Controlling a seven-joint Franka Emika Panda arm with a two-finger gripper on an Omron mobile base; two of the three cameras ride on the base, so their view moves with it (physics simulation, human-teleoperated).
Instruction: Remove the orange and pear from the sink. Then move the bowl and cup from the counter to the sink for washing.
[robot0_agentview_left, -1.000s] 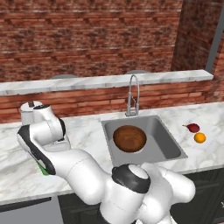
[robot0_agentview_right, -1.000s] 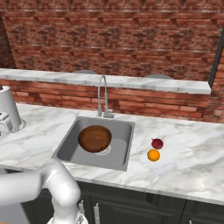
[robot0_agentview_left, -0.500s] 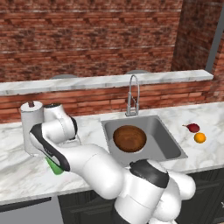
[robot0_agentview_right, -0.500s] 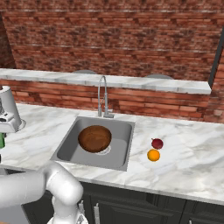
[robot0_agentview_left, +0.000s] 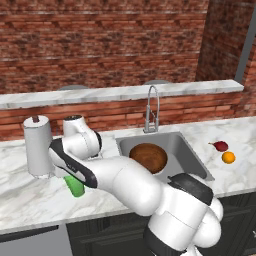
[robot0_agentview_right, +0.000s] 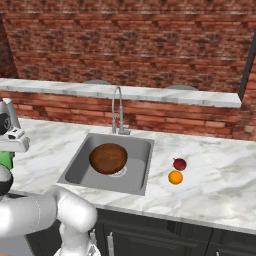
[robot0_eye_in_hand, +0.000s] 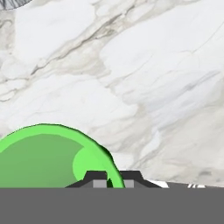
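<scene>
My gripper (robot0_eye_in_hand: 113, 178) is shut on the rim of the bright green cup (robot0_eye_in_hand: 48, 157), which hangs just above the white marble counter (robot0_eye_in_hand: 144, 74). In the left base view the cup (robot0_agentview_left: 75, 188) hangs under my hand, left of the sink (robot0_agentview_left: 187, 150). At the left edge of the right base view the cup (robot0_agentview_right: 5, 160) also shows. The dark brown wooden bowl (robot0_agentview_left: 148, 156) sits in the sink basin over the drain. On the counter right of the sink lie the dark red pear (robot0_agentview_left: 220, 146) and the orange (robot0_agentview_left: 228, 157), close together.
A white paper towel roll (robot0_agentview_left: 37, 147) stands on the counter just left of my arm. The curved steel tap (robot0_agentview_left: 151, 107) rises behind the sink. A higher marble ledge (robot0_agentview_left: 125, 92) runs along the brick wall.
My arm has carried the green cup to the right along the counter, toward the sink. Bowl, pear and orange have not moved.
</scene>
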